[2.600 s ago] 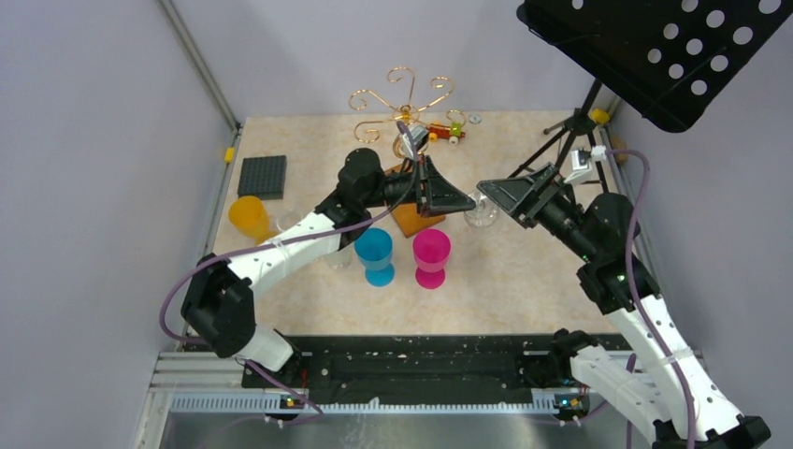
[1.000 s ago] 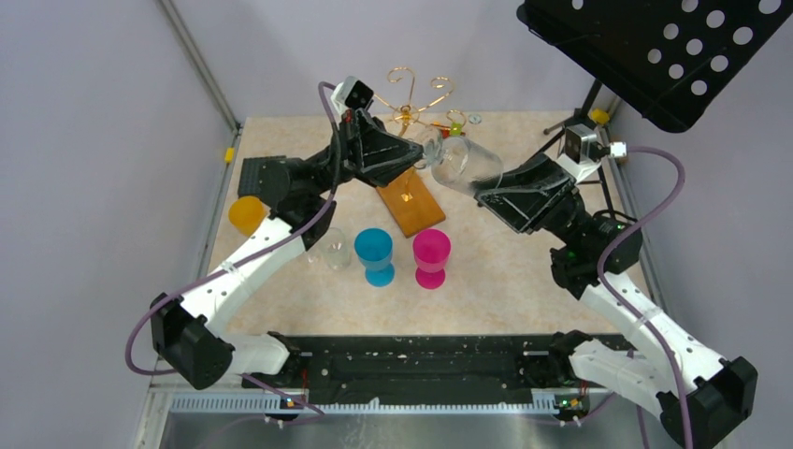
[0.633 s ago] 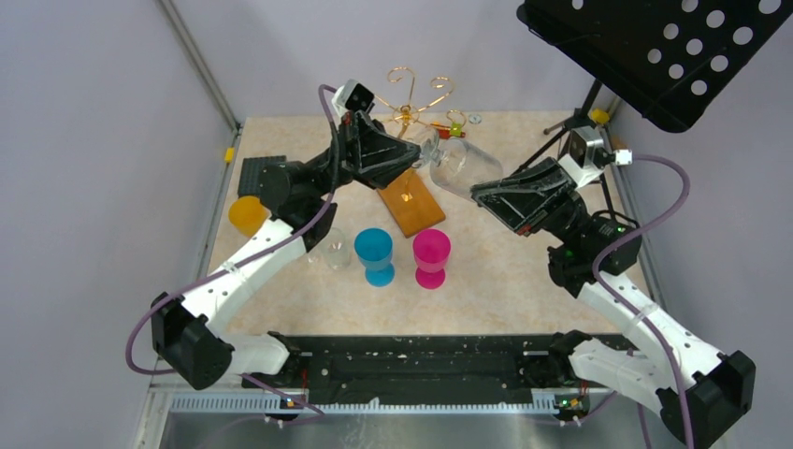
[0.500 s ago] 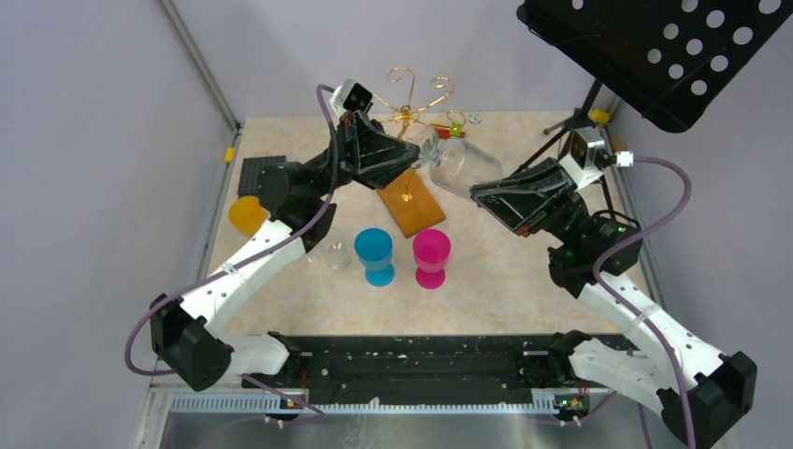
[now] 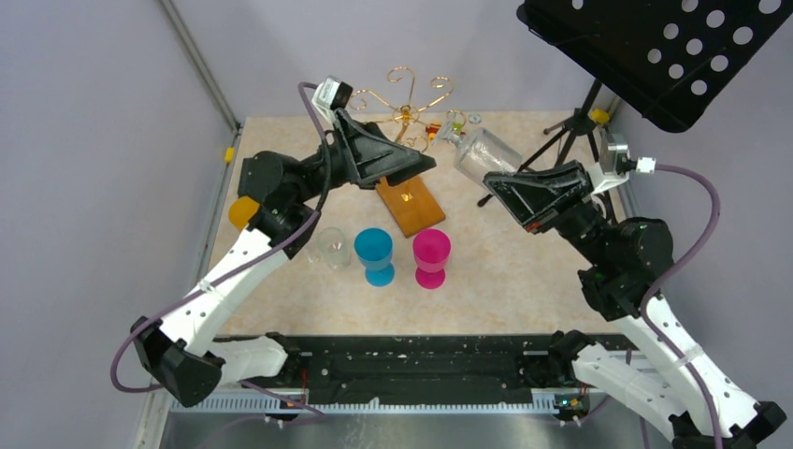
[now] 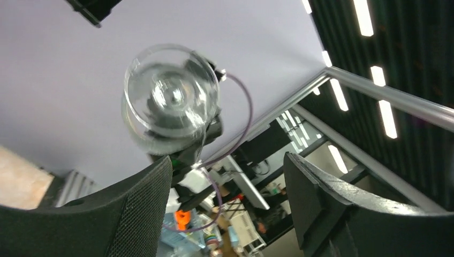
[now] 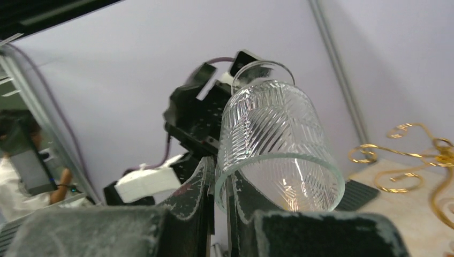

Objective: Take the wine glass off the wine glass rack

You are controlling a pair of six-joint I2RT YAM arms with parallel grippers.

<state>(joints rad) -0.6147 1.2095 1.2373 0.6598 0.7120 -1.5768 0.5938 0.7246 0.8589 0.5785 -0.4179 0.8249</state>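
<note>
One beige-topped table (image 5: 505, 271) is listed, enclosed by lilac walls.

One black perforated music stand (image 5: 655, 51) is carried on a tripod over the far right corner.

One wine glass rack (image 5: 411, 208) is set at the middle rear of the table. Gold wire arms with curled ends are raised above its flat orange-brown wooden base.

Left gripper (image 6: 227, 160): raised over the rack's base and released, jaws spread wide with nothing between them.

Right gripper (image 7: 220, 182): clenched on the wine glass (image 7: 273, 150), the wall at its rim pinched between the two fingers.

The ribbed clear glass is held tilted in the air, off the rack, just right of the curls and apart from them.

Four smaller vessels are stood in front of the rack:
- pink goblet (image 5: 431, 251)
- blue goblet (image 5: 375, 251)
- orange cup (image 5: 243, 212), partly hidden
- clear tumbler (image 5: 333, 245)
</note>
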